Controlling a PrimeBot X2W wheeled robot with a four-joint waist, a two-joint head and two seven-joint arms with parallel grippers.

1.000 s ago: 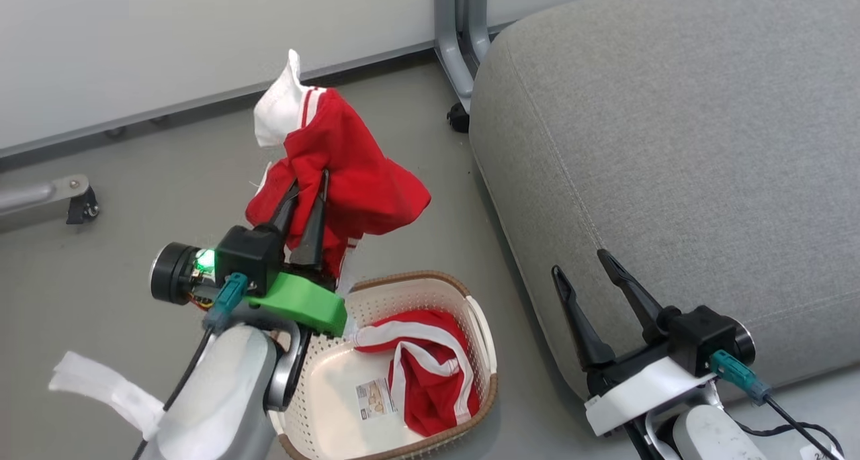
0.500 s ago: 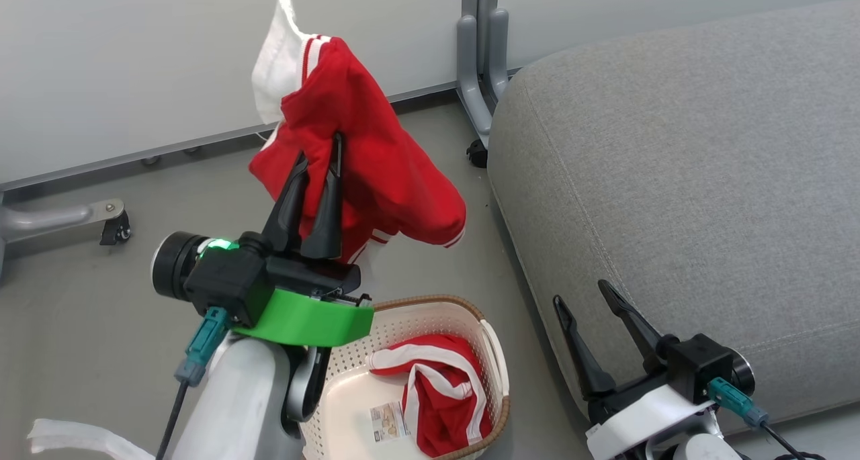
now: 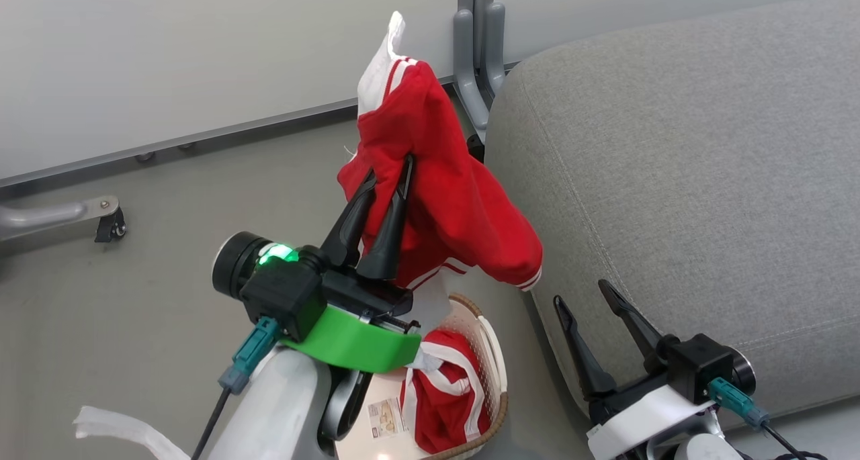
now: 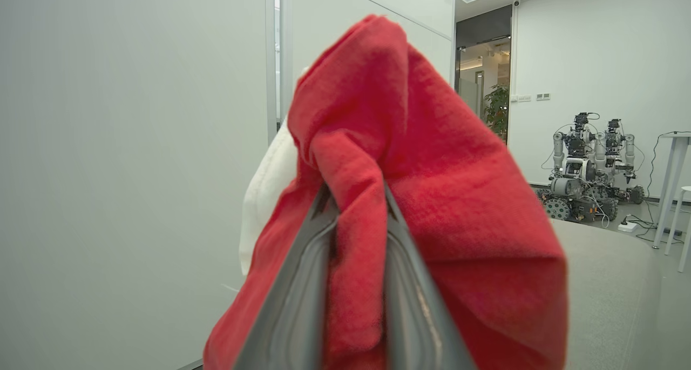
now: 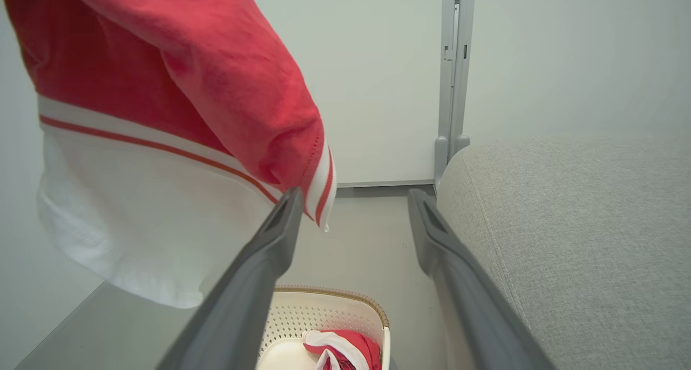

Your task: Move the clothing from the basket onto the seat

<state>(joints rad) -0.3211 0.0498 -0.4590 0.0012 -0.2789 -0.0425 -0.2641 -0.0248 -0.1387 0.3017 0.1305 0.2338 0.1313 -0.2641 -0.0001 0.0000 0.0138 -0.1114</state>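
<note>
My left gripper (image 3: 391, 166) is shut on a red garment (image 3: 450, 205) with white bands, held up in the air above the basket and close to the left edge of the grey seat (image 3: 699, 164). The left wrist view has the same red garment (image 4: 432, 197) draped over my fingers (image 4: 291, 305). A second red and white garment (image 3: 443, 393) lies in the cream basket (image 3: 494, 352), which my left arm partly hides. My right gripper (image 3: 584, 295) stands open low by the seat's front, holding nothing. From the right wrist, the hanging garment (image 5: 162, 89) is up left, the basket (image 5: 334, 310) below, the seat (image 5: 583, 240) right.
A pale wall runs along the back, with a grey metal frame post (image 3: 474, 50) standing just behind the seat's corner. A castor on a metal leg (image 3: 107, 221) sits at the left on the grey floor. Other robots (image 4: 588, 170) stand far off.
My left gripper has carried the red garment rightward toward the seat; half a second ago it hung further left. The right gripper has stayed open and still.
</note>
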